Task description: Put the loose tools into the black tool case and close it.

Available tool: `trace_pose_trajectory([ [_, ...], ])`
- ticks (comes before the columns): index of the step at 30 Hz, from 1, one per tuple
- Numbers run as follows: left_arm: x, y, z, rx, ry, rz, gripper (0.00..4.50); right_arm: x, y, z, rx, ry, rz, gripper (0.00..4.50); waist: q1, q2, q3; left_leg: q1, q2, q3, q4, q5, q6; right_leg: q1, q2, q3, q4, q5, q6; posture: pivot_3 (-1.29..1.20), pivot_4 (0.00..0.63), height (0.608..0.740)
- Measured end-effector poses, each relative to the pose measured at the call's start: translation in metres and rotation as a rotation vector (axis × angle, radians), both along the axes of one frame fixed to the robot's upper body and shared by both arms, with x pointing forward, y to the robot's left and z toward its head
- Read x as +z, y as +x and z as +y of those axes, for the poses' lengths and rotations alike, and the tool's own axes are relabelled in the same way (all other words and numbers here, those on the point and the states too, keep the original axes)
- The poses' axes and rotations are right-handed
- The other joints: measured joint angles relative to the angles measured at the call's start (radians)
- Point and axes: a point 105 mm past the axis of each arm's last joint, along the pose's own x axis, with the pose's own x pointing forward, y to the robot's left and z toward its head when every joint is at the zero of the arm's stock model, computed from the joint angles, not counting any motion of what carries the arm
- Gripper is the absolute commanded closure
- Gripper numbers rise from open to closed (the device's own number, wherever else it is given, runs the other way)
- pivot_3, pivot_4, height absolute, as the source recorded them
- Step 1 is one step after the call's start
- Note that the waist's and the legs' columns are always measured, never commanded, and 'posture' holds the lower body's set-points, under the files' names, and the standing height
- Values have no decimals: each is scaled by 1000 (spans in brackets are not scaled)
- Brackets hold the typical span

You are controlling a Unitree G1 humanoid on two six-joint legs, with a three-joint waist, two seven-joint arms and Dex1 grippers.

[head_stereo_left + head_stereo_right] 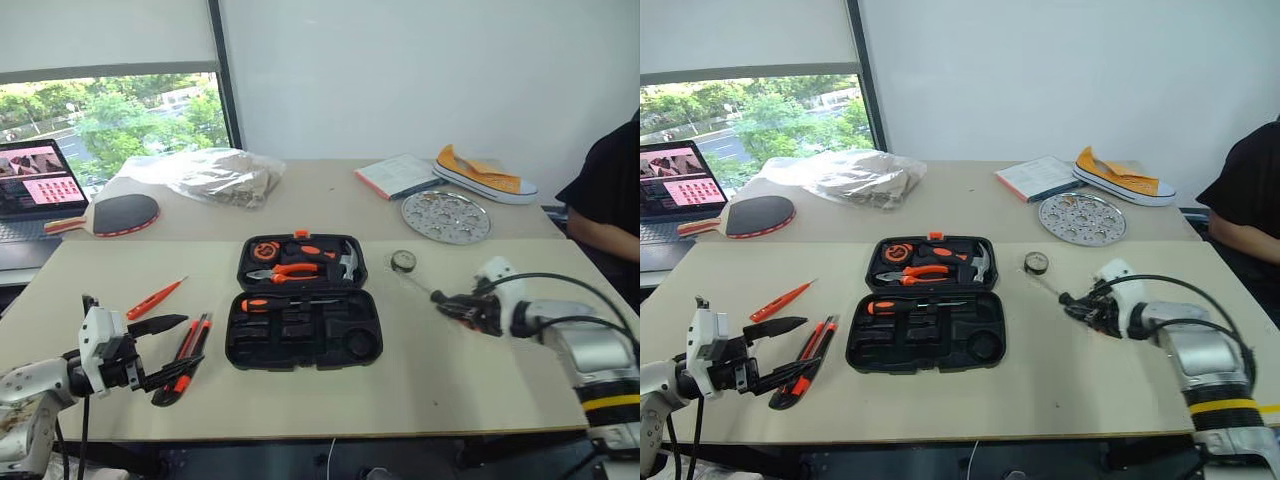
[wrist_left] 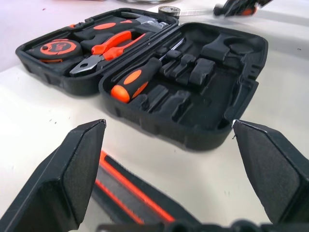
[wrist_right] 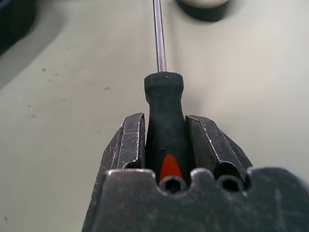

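Observation:
The black tool case (image 1: 232, 345) lies open mid-table, with pliers, a hammer and a round tape measure in its far half. One black-and-orange screwdriver (image 2: 135, 82) rests in the near half. My right gripper (image 3: 165, 121) is shut on the black handle of another screwdriver (image 1: 440, 297), to the right of the case. Its shaft points toward the small dark tape roll (image 1: 403, 261). My left gripper (image 1: 195, 341) stands open just over the utility knife (image 2: 130, 193), left of the case. A thin orange screwdriver (image 1: 155, 297) lies farther left.
On the back table lie a table tennis paddle (image 1: 125, 213), a laptop (image 1: 35, 185), a plastic bag (image 1: 215, 175), a booklet (image 1: 395, 175), a round metal tray (image 1: 446, 216) and a yellow shoe (image 1: 485, 173). A person (image 1: 605, 200) sits at the far right.

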Motion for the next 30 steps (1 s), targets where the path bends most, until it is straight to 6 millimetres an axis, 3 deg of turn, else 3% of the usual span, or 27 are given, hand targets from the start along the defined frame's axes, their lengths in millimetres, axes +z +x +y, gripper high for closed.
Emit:
trace_pose_trajectory([
  [1,1,0,-1,-2,-5,-5,0,8,-2,2,31,-9,-23,3495,-4,0,0,1,0,0,0,0,0,0,0,0,0,0,0,0,150,740],
  [3,3,-1,-1,0,-15,-9,0,28,-6,28,196,7,-76,3495,-15,0,0,4,2,5,0,0,0,1,1,1,-2,0,-1,0,150,740],
  [6,4,-3,-2,-10,-10,-16,0,51,-10,102,540,16,-160,3495,-40,-1,1,8,6,9,0,-3,5,2,3,2,-1,3,-6,0,150,740],
  [9,0,-6,-3,-20,-4,-1,0,47,-9,146,702,-11,-141,3495,-34,-1,1,8,6,9,0,-2,3,1,2,0,1,4,-8,0,150,740],
  [12,-5,-9,-6,-51,21,9,0,28,-3,179,802,-96,-68,3495,-20,-1,1,7,4,9,1,2,-3,0,1,-1,1,5,-8,0,150,740],
  [15,-6,-10,-9,-72,46,1,0,11,0,192,851,-168,-19,3495,-4,-1,1,6,4,8,2,2,-3,-1,1,-2,1,6,-8,0,150,740],
  [20,-6,-12,-14,-94,55,-5,0,-7,10,192,864,-278,15,3495,-7,-1,1,4,3,8,0,0,-3,-3,1,-5,1,6,-7,0,150,740],
  [30,-7,-13,-16,-104,67,-6,0,-11,23,198,862,-329,11,3495,-29,-1,1,6,4,8,0,-1,-4,-2,2,-7,1,6,-7,0,150,740],
])
